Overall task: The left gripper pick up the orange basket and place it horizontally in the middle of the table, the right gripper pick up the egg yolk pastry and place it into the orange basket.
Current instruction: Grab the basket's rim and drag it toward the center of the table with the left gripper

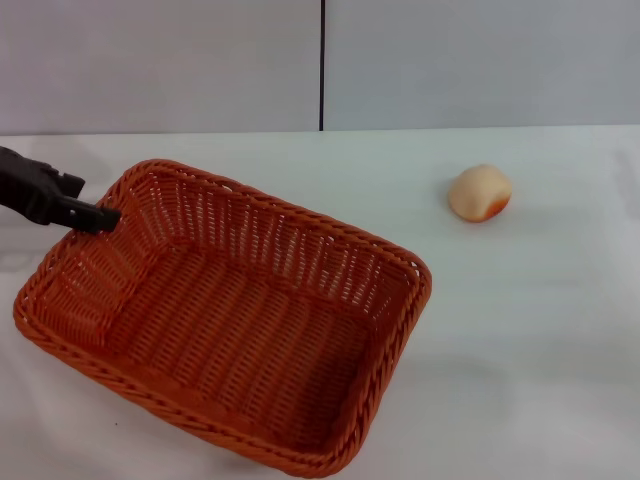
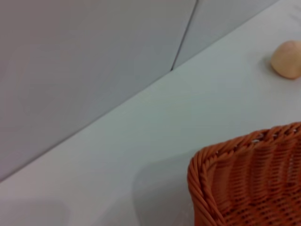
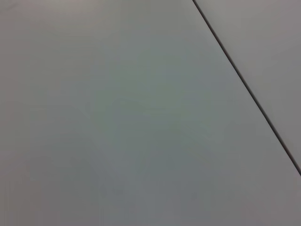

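The orange basket (image 1: 240, 320) lies empty on the white table (image 1: 520, 340), left of centre, its long side running at a slant from far left to near right. My left gripper (image 1: 100, 215) reaches in from the left edge, its tip at the basket's far-left rim corner. That braided corner (image 2: 244, 183) shows in the left wrist view's lower right. The egg yolk pastry (image 1: 480, 193) sits on the table to the far right of the basket, well apart from it, its orange-red patch facing the near side; it also shows in the left wrist view (image 2: 288, 59). The right gripper is out of view.
A pale wall with a dark vertical seam (image 1: 322, 65) stands behind the table. The right wrist view shows only a plain grey surface crossed by a dark seam (image 3: 244, 80). Bare tabletop lies to the right of the basket and in front of the pastry.
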